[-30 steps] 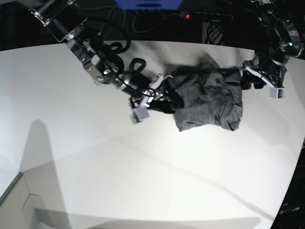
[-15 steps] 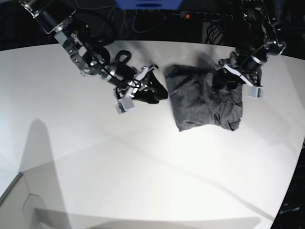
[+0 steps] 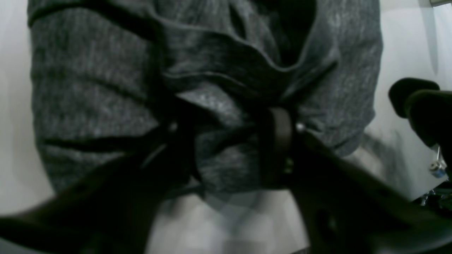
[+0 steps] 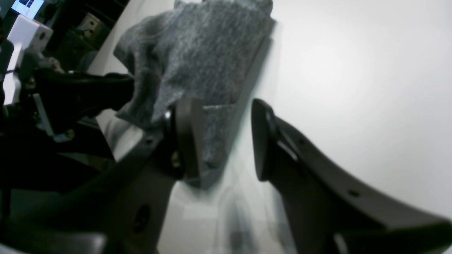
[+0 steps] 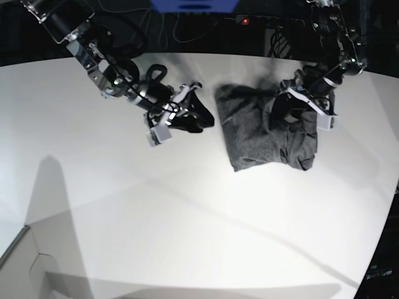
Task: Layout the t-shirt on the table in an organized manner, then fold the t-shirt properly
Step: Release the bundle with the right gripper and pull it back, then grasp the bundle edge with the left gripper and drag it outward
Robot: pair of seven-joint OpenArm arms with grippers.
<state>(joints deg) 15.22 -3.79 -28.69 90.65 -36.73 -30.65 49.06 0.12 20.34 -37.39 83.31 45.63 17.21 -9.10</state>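
The dark grey t-shirt (image 5: 255, 140) lies bunched in a rough square on the white table (image 5: 187, 218), right of the middle. My left gripper (image 5: 288, 115) sits on the shirt's upper right part. In the left wrist view its fingers (image 3: 279, 141) straddle a gathered fold of the t-shirt (image 3: 88, 88), left gripper (image 3: 229, 144) not yet shut on it. My right gripper (image 5: 202, 115) hovers just left of the shirt, apart from it. In the right wrist view the right gripper (image 4: 224, 137) stands open, with only table (image 4: 353, 70) between the fingers and the t-shirt (image 4: 204, 53) beyond.
A cardboard box corner (image 5: 25, 268) pokes in at the front left. Cables and a power strip with a red light (image 5: 246, 20) lie behind the table's far edge. The table's curved edge runs down the right side (image 5: 389, 205).
The right gripper has drawn back left, away from the shirt. The left gripper has moved in over the shirt's upper right and its jaws have yet to close on a fold.
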